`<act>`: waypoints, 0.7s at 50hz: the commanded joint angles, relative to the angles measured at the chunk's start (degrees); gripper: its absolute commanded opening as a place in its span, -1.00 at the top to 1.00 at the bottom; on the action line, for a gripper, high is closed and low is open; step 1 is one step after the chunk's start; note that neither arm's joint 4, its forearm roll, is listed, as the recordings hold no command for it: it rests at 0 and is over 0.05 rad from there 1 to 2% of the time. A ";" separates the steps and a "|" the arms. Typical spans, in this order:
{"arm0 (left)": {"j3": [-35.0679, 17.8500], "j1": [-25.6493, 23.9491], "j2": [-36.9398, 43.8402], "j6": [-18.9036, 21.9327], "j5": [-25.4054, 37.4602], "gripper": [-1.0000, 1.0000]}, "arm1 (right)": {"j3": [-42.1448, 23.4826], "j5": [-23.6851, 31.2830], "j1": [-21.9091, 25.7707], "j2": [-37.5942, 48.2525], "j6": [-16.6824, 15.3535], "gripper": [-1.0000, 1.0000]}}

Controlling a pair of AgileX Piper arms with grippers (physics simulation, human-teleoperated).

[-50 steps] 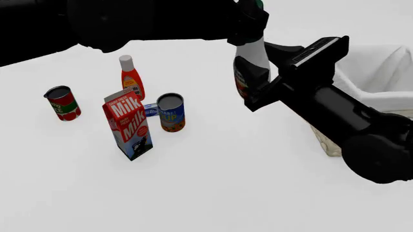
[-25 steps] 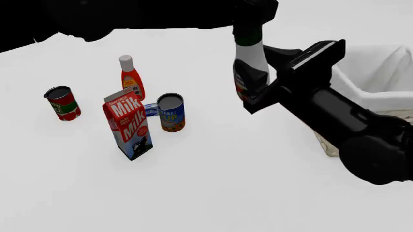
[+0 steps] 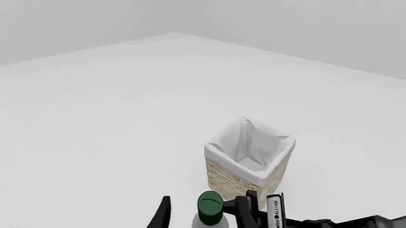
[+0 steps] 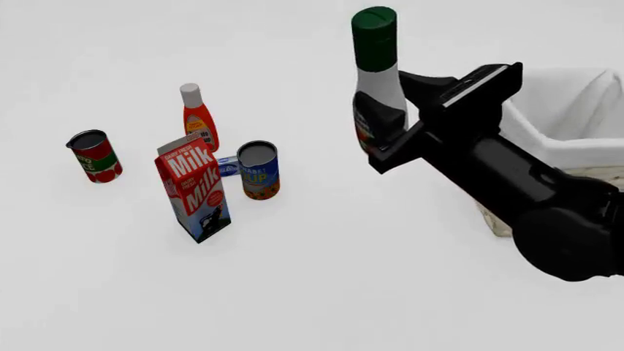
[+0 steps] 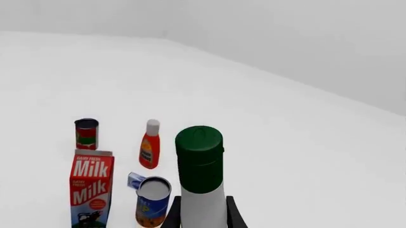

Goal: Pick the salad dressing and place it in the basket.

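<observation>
The salad dressing point(image 4: 378, 84), a white bottle with a dark green cap, is held upright in the air left of the basket point(image 4: 575, 139). My right gripper point(image 4: 386, 123) is shut on its lower body, over the label. The right wrist view shows the salad dressing point(image 5: 199, 161) between the right gripper's point(image 5: 199, 217) dark fingers. From high above, the left wrist view looks down on the green cap point(image 3: 210, 206), the right gripper's fingers point(image 3: 245, 209) beside it, and the lined wicker basket point(image 3: 250, 173) beyond. The left gripper shows only at the bottom of the left wrist view.
Left of the bottle stand a milk carton point(image 4: 195, 186), a slim orange-red bottle point(image 4: 198, 117), a blue-and-yellow can point(image 4: 259, 170), a small blue box point(image 4: 228, 166) and a red can point(image 4: 95, 156). The basket reaches the right edge of the front view.
The left arm, which hung over the bottle's cap, has risen out of the front view. The right gripper and the bottle have barely shifted.
</observation>
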 commanded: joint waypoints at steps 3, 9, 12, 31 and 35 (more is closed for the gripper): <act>9.53 6.38 -11.45 1.08 -3.58 -1.00 | 0.48 0.16 -0.51 -2.12 1.01 1.00; 19.05 11.36 -17.31 1.27 -8.78 -1.00 | 0.98 0.71 -0.92 -4.23 0.74 1.00; 22.53 12.32 -19.37 1.28 -10.92 -1.00 | 1.06 1.09 -1.07 -5.12 0.78 1.00; 44.19 27.32 -27.31 -2.65 -25.04 -1.00 | 0.67 5.05 -4.14 -15.25 1.34 1.00; 47.28 30.23 -29.58 -2.41 -27.14 -1.00 | 0.32 5.47 -4.88 -16.17 1.32 1.00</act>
